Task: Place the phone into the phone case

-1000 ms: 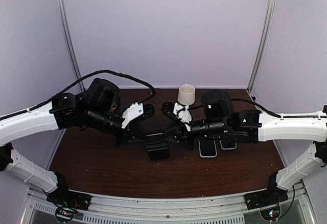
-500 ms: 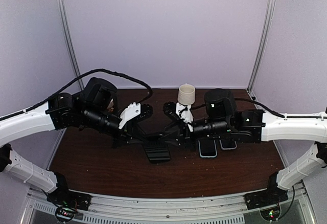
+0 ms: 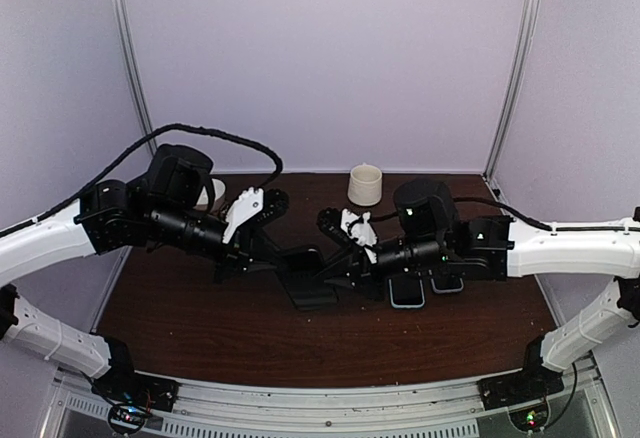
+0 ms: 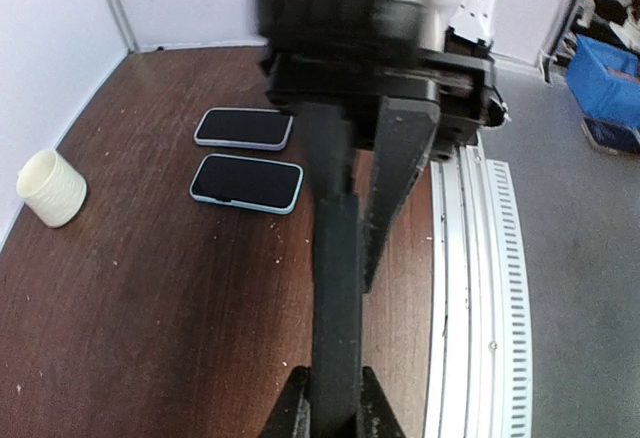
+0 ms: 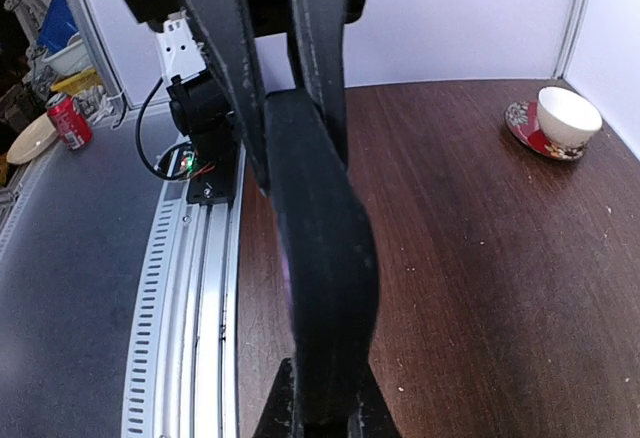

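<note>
Your left tool [image 4: 325, 410] and right tool [image 5: 325, 410] are each clamped on one end of the black case [image 3: 305, 283], which hangs over the middle of the bench [image 3: 200, 328]. It looks bendy, so don't pull. Lay it flat beside the blue-edged phone [image 4: 246, 182] lying under the right arm.

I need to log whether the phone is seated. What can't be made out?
- black slab: phone, case or both; edge-on in both wrist views, small and dark from the top.
- cup on saucer: top view, mostly behind the left arm.
- blue-cased phone: top view, far end under right arm.
</note>
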`<state>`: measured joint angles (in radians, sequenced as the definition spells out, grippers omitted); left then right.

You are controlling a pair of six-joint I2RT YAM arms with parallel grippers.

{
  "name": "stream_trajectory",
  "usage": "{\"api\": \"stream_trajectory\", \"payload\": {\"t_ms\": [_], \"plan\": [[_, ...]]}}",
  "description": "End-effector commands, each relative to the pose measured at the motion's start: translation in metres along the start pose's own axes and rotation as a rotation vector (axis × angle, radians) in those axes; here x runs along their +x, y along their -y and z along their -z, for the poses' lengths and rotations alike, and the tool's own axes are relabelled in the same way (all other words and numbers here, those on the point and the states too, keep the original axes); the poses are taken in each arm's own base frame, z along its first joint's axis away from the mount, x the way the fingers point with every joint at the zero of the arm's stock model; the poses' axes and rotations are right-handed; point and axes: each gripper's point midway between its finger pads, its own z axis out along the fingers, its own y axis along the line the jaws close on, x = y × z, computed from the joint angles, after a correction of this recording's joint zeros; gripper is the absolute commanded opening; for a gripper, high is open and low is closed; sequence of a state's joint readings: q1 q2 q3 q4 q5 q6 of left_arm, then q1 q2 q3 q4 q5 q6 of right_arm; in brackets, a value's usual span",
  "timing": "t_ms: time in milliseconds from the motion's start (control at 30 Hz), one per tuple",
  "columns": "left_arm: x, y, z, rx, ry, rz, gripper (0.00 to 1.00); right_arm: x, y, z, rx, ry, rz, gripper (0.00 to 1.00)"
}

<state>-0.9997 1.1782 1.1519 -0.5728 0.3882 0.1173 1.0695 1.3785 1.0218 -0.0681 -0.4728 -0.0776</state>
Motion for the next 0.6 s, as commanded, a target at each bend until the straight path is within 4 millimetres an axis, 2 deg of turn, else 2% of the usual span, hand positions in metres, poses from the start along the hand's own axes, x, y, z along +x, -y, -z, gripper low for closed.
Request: {"api": "stream_trajectory", "payload": {"t_ms": [0, 133, 167, 200, 300, 333, 433, 567], "plan": [[-0.039, 0.003, 0.013, 0.007, 0.140, -0.049, 0.00, -0.004, 0.003, 0.004, 0.013, 0.026, -0.014, 0.00], [-0.041, 0.001, 0.017, -0.010, 0.144, -0.039, 0.00, -0.015, 0.000, 0.015, -0.003, 0.071, -0.025, 0.00], [-0.041, 0.001, 0.019, -0.018, 0.143, -0.034, 0.07, -0.021, -0.001, 0.019, -0.014, 0.091, -0.035, 0.00], [-0.042, 0.001, 0.022, -0.022, 0.149, -0.035, 0.22, -0.025, -0.002, 0.023, -0.026, 0.108, -0.044, 0.00], [-0.052, 0.004, 0.039, -0.042, 0.201, -0.046, 0.79, -0.057, -0.006, 0.045, -0.085, 0.236, -0.108, 0.00], [-0.056, 0.004, 0.045, -0.056, 0.228, -0.055, 0.95, -0.067, -0.006, 0.054, -0.108, 0.278, -0.133, 0.00], [-0.065, 0.004, 0.061, -0.097, 0.287, -0.074, 0.98, -0.098, -0.009, 0.078, -0.166, 0.391, -0.172, 0.00], [-0.062, -0.001, 0.062, -0.131, 0.283, -0.068, 0.98, -0.112, -0.008, 0.090, -0.158, 0.430, -0.192, 0.00]]}}
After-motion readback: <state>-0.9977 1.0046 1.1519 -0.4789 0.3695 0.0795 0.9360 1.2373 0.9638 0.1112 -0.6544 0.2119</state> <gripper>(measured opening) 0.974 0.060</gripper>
